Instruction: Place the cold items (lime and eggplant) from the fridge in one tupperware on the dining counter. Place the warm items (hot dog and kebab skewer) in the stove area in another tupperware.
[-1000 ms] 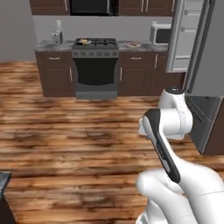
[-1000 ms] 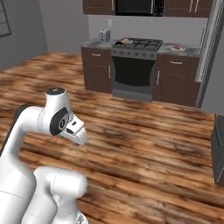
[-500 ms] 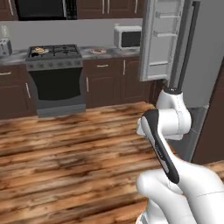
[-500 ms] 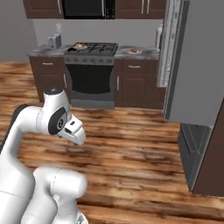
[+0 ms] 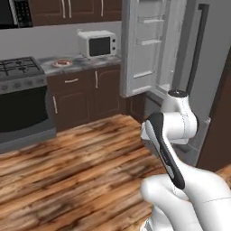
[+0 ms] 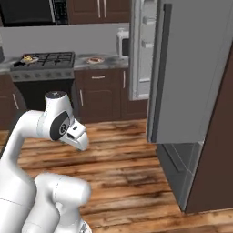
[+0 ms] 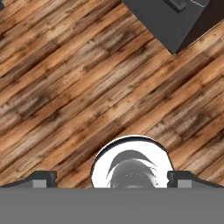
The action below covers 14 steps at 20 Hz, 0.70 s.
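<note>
Two-finger dark-tipped gripper (image 7: 112, 179) wide open, empty, pointing down at wooden plank floor (image 7: 78, 87); tall grey open-door fridge (image 6: 191, 91) at 1 o'clock ahead in right base view, lime and eggplant presumably inside, not visible.

You see a grey worktop (image 5: 85, 61) running over dark cabinets between the stove (image 5: 20, 72) and the open fridge (image 5: 149, 45). A white microwave (image 5: 97, 43) sits at its fridge end, a small plate (image 5: 62, 63) near its stove end.
</note>
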Motion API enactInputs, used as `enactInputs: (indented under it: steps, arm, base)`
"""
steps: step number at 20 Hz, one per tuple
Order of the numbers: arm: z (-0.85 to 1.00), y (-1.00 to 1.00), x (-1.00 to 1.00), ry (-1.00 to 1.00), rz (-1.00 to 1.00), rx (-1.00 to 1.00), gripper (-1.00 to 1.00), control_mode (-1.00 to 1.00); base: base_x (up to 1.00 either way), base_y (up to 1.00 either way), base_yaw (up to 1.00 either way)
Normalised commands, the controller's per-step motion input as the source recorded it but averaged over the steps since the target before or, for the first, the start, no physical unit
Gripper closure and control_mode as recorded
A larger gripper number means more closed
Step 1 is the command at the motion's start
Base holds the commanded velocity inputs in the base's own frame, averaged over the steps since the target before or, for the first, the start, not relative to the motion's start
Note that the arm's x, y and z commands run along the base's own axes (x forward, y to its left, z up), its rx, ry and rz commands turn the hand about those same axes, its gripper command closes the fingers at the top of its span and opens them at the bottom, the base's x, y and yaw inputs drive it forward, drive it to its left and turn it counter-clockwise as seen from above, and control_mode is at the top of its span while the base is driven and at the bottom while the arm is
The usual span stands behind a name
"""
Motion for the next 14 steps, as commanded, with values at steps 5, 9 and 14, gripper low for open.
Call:
enactInputs:
  steps: [5,9,14]
  arm:
    - [0.0,0.0,0.0,0.0,0.0,0.0,-1.0,1.0]
    - [0.0,0.0,0.0,0.0,0.0,0.0,-1.0,1.0]
    - [0.0,0.0,0.0,0.0,0.0,0.0,-1.0,1.0]
  base:
    - [1.0,0.92,-0.48]
    - [0.87,0.91,-0.47]
    - [0.6,0.81,-0.52]
